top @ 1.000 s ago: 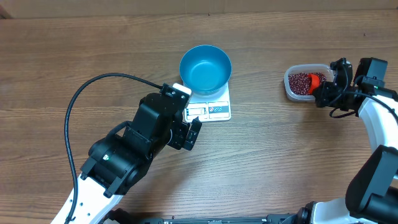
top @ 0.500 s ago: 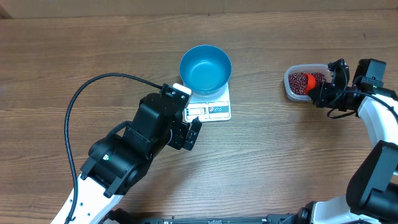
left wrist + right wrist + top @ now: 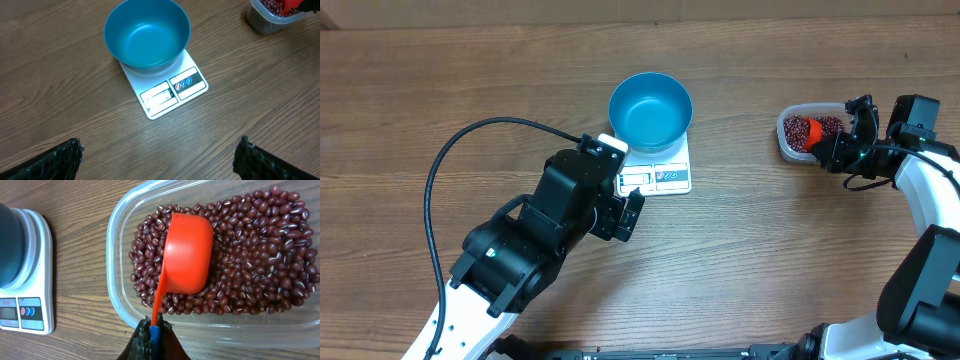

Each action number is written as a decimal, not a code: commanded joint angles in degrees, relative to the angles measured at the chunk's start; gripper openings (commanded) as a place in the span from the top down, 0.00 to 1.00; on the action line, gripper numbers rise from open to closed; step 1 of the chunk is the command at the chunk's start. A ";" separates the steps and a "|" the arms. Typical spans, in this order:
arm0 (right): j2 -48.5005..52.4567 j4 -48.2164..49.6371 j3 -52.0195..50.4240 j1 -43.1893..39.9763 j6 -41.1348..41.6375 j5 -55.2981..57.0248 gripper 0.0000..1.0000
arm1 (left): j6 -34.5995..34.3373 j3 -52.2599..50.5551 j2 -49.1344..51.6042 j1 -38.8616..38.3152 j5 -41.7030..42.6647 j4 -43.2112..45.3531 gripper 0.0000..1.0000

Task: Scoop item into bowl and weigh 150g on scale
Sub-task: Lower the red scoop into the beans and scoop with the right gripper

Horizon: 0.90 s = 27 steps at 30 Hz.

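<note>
Scoop (image 3: 187, 252) has slid across the tub (image 3: 116, 307) of beans (image 3: 260, 265) toward the scale (image 3: 36, 287), pinched by right hand (image 3: 152, 332); left hand (image 3: 160, 157) spread.

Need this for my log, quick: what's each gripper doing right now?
Left gripper: open, holding nothing.
Right gripper: shut on the red scoop handle, scoop in the beans.

Blue bowl (image 3: 650, 110), white scale (image 3: 672, 158), red-brown beans (image 3: 260, 280), orange scoop (image 3: 187, 252).

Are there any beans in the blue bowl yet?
No, the left wrist view shows the blue bowl sitting on the scale with a bare, empty interior.
</note>
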 commanded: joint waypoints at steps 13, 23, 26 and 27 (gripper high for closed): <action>2.99 0.39 -0.72 0.24 1.64 -4.28 0.96 | 0.90 0.39 0.22 0.31 -0.50 0.07 0.01; 4.24 0.46 -0.72 0.20 1.64 -6.34 0.96 | 0.90 0.39 0.22 0.31 -0.50 0.07 0.00; 4.24 0.50 -0.72 0.15 1.64 -6.86 0.96 | 0.90 0.39 0.22 0.31 -0.50 0.07 0.00; 4.24 0.52 -0.72 0.15 1.64 -6.86 0.96 | 0.90 0.39 0.22 0.31 -0.50 0.04 0.00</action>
